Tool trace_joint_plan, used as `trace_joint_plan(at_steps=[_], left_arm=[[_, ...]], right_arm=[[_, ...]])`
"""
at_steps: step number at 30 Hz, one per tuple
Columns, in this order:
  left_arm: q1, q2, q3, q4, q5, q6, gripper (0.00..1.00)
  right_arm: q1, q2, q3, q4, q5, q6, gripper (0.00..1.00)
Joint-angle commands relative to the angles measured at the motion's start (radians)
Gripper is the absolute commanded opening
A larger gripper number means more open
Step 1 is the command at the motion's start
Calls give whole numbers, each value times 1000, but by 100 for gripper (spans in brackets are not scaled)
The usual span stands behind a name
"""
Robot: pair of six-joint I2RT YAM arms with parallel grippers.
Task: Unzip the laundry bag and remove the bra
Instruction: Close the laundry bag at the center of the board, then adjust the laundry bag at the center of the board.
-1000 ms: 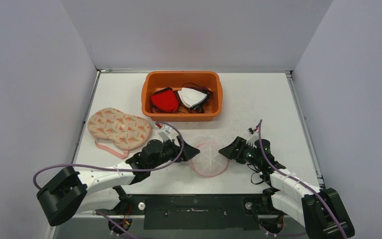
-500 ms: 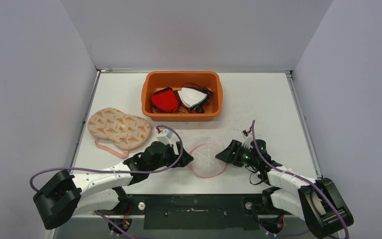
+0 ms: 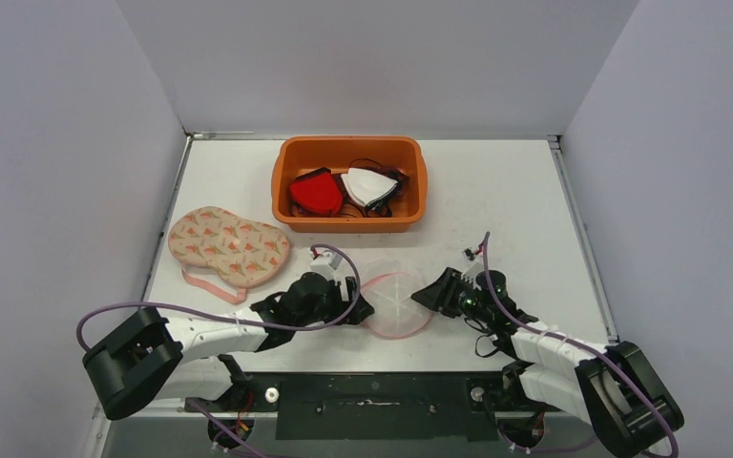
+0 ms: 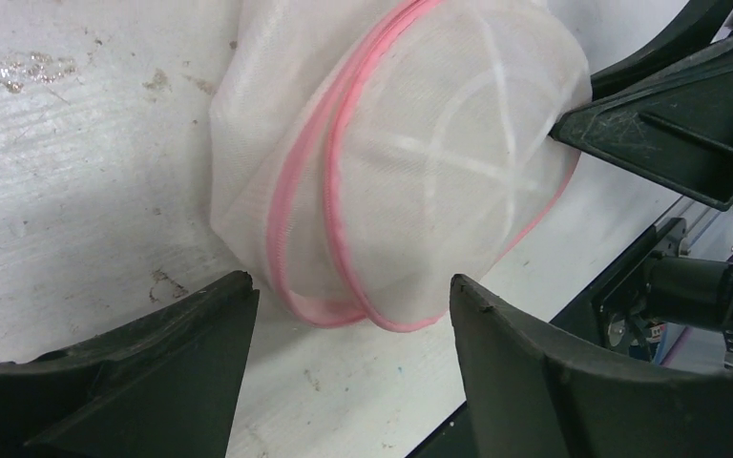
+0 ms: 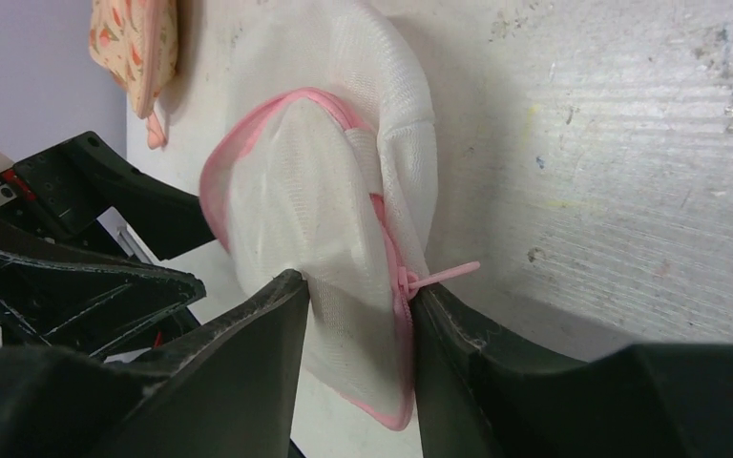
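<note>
The round white mesh laundry bag (image 3: 398,303), rimmed by a pink zipper (image 5: 396,277), lies near the desk's (image 3: 496,200) front edge. The peach floral bra (image 3: 229,246) lies outside it, well apart.

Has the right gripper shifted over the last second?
Yes. Judged against the orange bin, the right gripper has slid left onto the laundry bag, and its jaws are now closing on the bag's zipper edge.

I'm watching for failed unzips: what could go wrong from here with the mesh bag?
1. The right claw is closing on the laundry bag at its mesh and zipper seam, while the pink pull tab sticks out beside its finger. Pulling may drag the bag instead of opening it.
2. The left claw is open and not gripping the bag, so nothing anchors it. It could slide or crumple.
</note>
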Motion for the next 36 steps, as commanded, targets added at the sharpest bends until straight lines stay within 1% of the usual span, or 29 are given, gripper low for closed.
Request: trace_joint_plan(at_steps=[1,5,8,15,17,20,22,26,28,30,31,32,34,36], left_arm=[[4,-73,-11,71,-34,21,71],[30,-140,-54,97,-56,5,68],[48,-168,-68,105,-69,10,64],[73,-105,-26,75,-93,64,60],[77,-70,-5,74,-97,83,58],[77,-11,28,75,-92,111,50],[78,29,48,76,-96,123,46],[79,82,77,78,-103,131,34],[80,94,86,75,-108,131,25],[81,97,94,59,-107,132,13],[81,92,97,48,-100,131,5],[81,83,99,32,-91,130,0],[77,49,100,-10,-57,117,0],[70,-13,87,-64,-16,71,0]], right_arm=[[2,-66,-6,66,23,6,38],[-3,-97,-11,59,-7,-2,26],[-10,-100,-14,71,-48,-3,22],[-23,-108,13,45,-117,-27,15],[-27,-100,28,27,-139,-46,11],[-36,-83,42,17,-180,-65,6],[-38,-66,50,20,-219,-78,5],[-42,-39,70,17,-288,-106,5],[-42,-37,80,8,-310,-117,5],[-45,-41,82,12,-327,-111,5],[-45,-44,81,30,-339,-99,5],[-45,-48,79,46,-350,-84,5],[-45,-65,75,73,-373,-49,5],[-46,-99,75,79,-385,-19,5]])
